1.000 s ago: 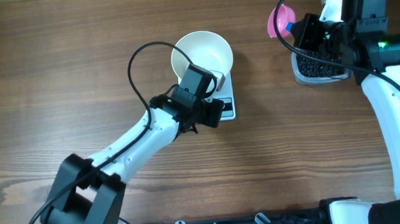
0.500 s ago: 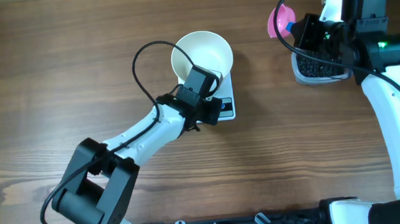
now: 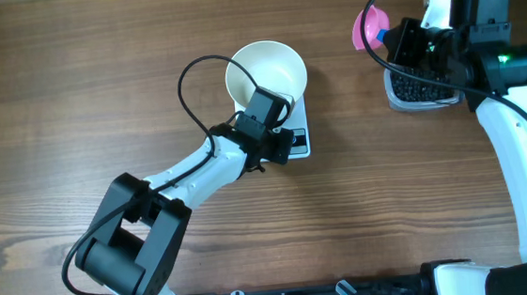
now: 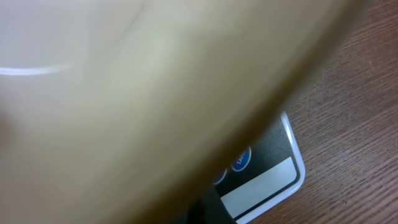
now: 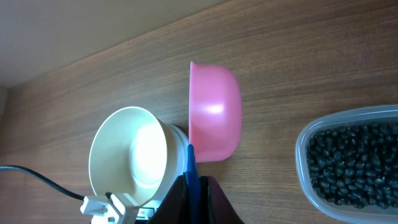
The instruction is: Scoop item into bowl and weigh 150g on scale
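I am working both arms from afar as the weighing job is only getting under way. The left tool [image 3: 275,120] is sitting with its jaws pressed together at the buttons on the front of the scale. I cannot tell whether it is pressing a button or merely resting against it, since its wrist camera is showing little but the bowl's blurred wall. The bowl is standing on the scale [image 3: 299,141], just ahead of that tool, and its inside is showing bare white with no beads in it. Well apart from it, the right tool [image 5: 194,186] is clamping narrowly on the blue handle [image 5: 190,163] of the pink scoop [image 5: 214,112], which is jutting straight ahead of its tips over the bench [image 3: 70,78]. No beads are showing on the face of the scoop I can see. The black beads [image 5: 354,165] are lying heaped in the clear container [image 5: 305,142], just beside that tool. As I am judging it, only the setting of the bowl on the scale is done. Dipping the scoop, carrying each load across, pouring and watching the display [image 4: 261,186] for the target weight are all left to do.
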